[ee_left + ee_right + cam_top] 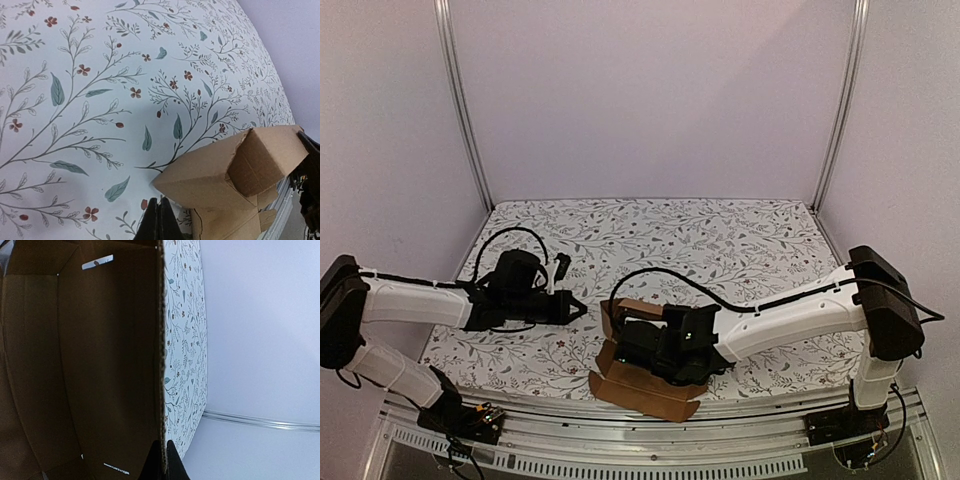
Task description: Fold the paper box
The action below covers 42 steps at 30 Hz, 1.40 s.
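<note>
Closed right gripper [160,461] is seen at an upright wall of the paper box [642,392], set midway along the counter's [720,240] near edge; left gripper [578,308] is held closed, empty, alongside.

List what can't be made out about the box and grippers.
- Right wrist view: whether the right gripper pinches the paper box wall; too close and dim.
- Top view: that gripper's tips, hidden under its own wrist.
- Left wrist view: the box's lower part, cut off by the bottom edge.
</note>
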Motion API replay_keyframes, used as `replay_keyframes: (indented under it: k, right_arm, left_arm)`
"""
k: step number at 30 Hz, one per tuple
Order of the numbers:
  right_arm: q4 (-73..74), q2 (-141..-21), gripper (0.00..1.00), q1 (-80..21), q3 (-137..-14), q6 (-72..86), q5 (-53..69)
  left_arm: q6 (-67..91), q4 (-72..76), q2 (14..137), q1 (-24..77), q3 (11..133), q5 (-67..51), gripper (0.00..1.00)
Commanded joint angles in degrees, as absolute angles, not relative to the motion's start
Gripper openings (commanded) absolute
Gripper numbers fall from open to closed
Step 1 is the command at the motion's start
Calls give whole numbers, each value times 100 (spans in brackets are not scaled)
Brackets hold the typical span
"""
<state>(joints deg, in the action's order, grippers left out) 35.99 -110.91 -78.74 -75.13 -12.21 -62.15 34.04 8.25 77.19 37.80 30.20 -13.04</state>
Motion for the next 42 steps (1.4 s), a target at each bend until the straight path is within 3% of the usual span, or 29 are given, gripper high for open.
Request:
replay_keyframes:
  k: [1,7,20,42]
  right_arm:
    - [3595,-10986,0,-7908,-7603,-1131,-6149]
    - [3582,-10996,0,-7910,-7594,-1130,-6143]
    - [3583,-11026,0,-7914,-7593,-1028,-6138]
    - [3627,-11101,0,-7910,-7554,-954,-6187]
  left_arm:
    - [3327,1401,8287,3656,3301,-1422,0]
    - [3405,1856,9011,3648,3560,-1988,0]
    - [3442,2148,9135,3797,3388,-2402,0]
    - [3699,1947,9031,4449,3137,-1958,0]
